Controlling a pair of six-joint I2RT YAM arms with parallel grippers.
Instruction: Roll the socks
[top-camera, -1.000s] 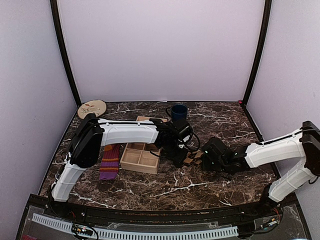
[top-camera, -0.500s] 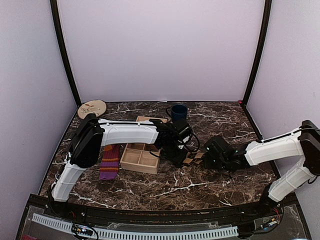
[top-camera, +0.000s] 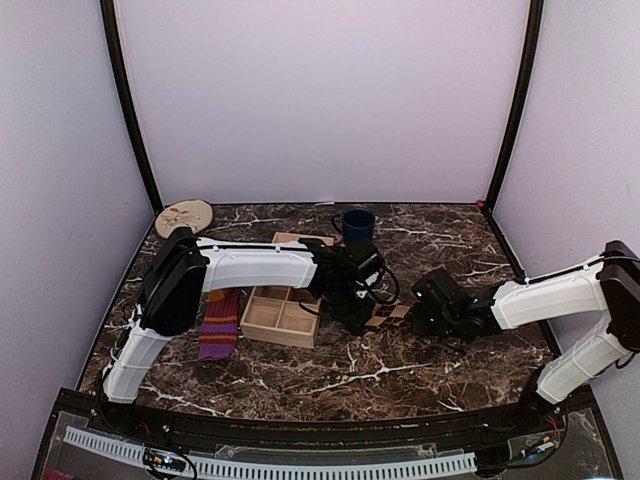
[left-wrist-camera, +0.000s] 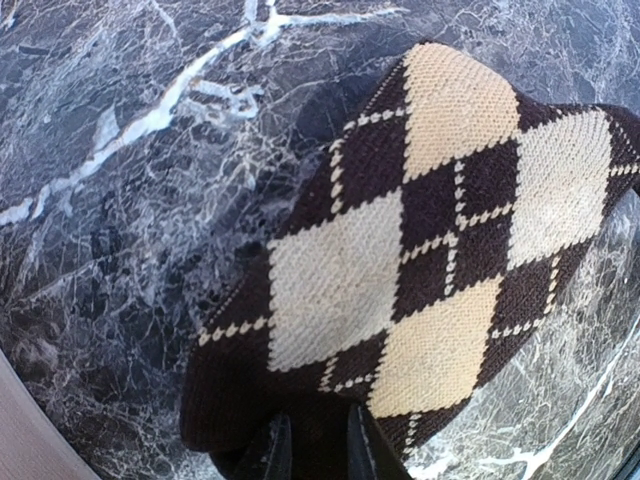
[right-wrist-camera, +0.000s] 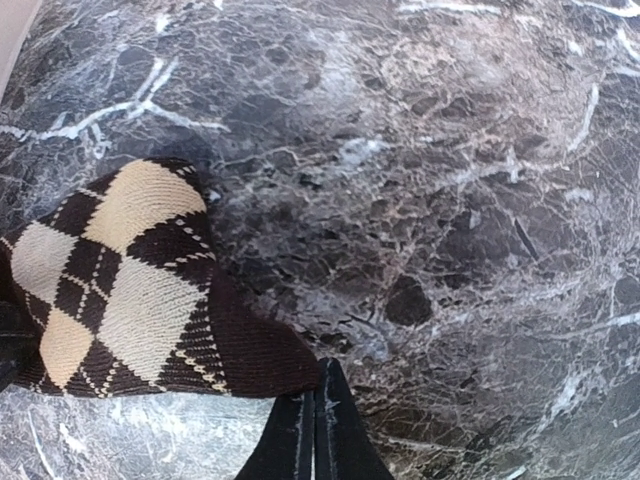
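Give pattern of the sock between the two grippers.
The argyle sock is dark brown with cream diamonds; best in left wrist view.

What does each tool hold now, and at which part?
The left tool pinches the argyle sock at its dark end. The right tool is shut at the sock's dark edge; a hold cannot be told.

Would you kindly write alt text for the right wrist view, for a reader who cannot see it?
A dark brown argyle sock with tan diamonds lies at the left on a dark marble table. The right fingers, shut at the bottom edge, meet the sock's near corner; whether they pinch it is unclear.
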